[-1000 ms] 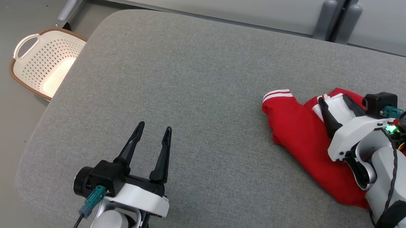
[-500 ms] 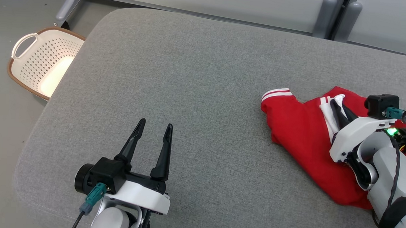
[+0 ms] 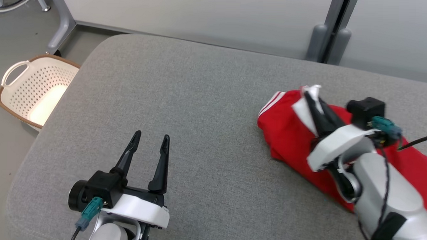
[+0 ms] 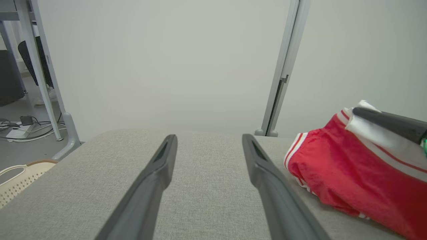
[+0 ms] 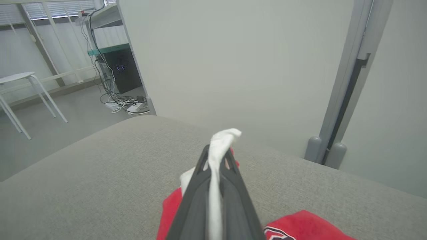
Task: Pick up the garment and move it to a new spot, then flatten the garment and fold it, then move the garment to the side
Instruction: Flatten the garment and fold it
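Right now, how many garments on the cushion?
1: the red garment, at the right of the cushion, white edge pinched by the right gripper. Its arm may hide more.

At the right of the head view, the garment (image 3: 287,136) is seen in bright red, with a white band and white cuff stripes. The padded surface (image 3: 186,97) beneath is woven in mottled light grey. At the left edge, a cream basket (image 3: 33,89) is patterned with rows of small holes and rimmed in brown. Black fingers and white housings are shown on the left gripper (image 3: 152,136) and the right gripper (image 3: 309,96).
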`<state>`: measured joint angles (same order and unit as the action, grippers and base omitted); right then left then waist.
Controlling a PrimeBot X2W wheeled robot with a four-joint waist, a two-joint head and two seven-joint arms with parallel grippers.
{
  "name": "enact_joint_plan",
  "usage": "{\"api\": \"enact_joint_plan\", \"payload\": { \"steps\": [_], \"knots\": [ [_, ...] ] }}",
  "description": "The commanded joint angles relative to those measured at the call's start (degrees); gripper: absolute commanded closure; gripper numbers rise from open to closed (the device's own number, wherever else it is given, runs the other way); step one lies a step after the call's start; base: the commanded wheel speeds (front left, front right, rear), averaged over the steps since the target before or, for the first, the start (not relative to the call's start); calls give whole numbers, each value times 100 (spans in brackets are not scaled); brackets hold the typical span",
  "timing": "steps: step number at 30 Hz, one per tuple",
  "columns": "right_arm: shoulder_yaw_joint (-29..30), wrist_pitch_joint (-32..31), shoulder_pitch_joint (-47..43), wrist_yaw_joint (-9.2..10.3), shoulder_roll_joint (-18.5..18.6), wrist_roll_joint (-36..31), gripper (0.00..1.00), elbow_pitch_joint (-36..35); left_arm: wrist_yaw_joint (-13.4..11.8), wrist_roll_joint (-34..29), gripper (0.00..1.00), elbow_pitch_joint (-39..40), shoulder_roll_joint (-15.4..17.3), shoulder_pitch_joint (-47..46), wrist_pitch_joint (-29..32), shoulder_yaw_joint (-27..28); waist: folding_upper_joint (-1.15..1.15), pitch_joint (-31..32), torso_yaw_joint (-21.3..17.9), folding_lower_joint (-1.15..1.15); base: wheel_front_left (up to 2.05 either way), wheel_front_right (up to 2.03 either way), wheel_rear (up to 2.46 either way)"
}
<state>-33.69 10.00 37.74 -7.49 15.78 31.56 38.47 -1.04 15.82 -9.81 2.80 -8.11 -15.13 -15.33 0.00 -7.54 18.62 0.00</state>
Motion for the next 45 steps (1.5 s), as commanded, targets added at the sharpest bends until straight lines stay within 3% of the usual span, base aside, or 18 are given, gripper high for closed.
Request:
{"api": "enact_joint_plan", "payload": {
  "steps": [1, 6, 7, 8, 16, 20, 23, 30, 34, 37, 40, 45],
  "knots": [
    [-86, 7, -50, 0, -142, -57, 100, -146, -10, -33, 0, 5, 23, 84, 0, 88, 0, 150, -50, 0, 0, 0, 0],
    [-571, -232, -183, 0, -804, -151, 100, -334, 29, -104, 0, -15, 22, 203, 1, 231, 0, 328, 20, 0, 0, 0, 0],
    [-719, -307, -211, 0, -900, -189, 79, -309, 36, -117, 0, -21, 22, 221, 0, 253, 0, 344, 37, 0, 0, 0, 0],
    [-881, -380, -237, 0, -970, -241, 0, -272, 37, -134, 0, -26, 22, 231, 1, 267, 0, 355, 59, 0, 0, 0, 0],
    [-1865, -681, -482, 0, -1244, 514, 0, -595, 69, -165, 0, -80, 20, 325, 0, 290, 0, 406, 130, 0, 0, 0, 0],
    [-1814, -508, -347, 1, -1097, 487, 0, -605, 58, -200, 0, -107, 19, 417, 1, 367, 0, 435, -23, 0, 0, 0, 0],
    [-1405, -288, -359, 0, -900, 371, 0, -505, 97, -219, 0, -139, 19, 413, 0, 384, 0, 480, -195, 0, 0, 0, 0],
    [173, 310, -895, 0, -328, -229, 0, -403, 134, -281, 0, -270, 19, 538, 1, 407, 0, 598, -647, 0, 0, 0, 0],
    [1209, 464, -1538, 0, -232, -582, 0, -614, 164, -348, 0, -397, 23, 641, 0, 477, 0, 662, -882, 0, 0, 0, 0],
    [1984, 508, -2153, 0, -279, -952, 0, -913, 209, -390, 0, -436, 21, 754, 0, 561, 0, 696, -1013, 0, 0, 0, 0],
    [2634, 521, -2849, -1, -563, -1288, 0, -1270, 243, -183, 0, -482, 25, 882, 0, 680, 0, 744, -1112, 0, 0, 0, 0],
    [3170, 523, -3761, 0, -946, -1867, 0, -1872, 308, -113, 0, -472, 24, 1041, 0, 830, 0, 746, -1176, 0, 0, 0, 0]
  ]
}}
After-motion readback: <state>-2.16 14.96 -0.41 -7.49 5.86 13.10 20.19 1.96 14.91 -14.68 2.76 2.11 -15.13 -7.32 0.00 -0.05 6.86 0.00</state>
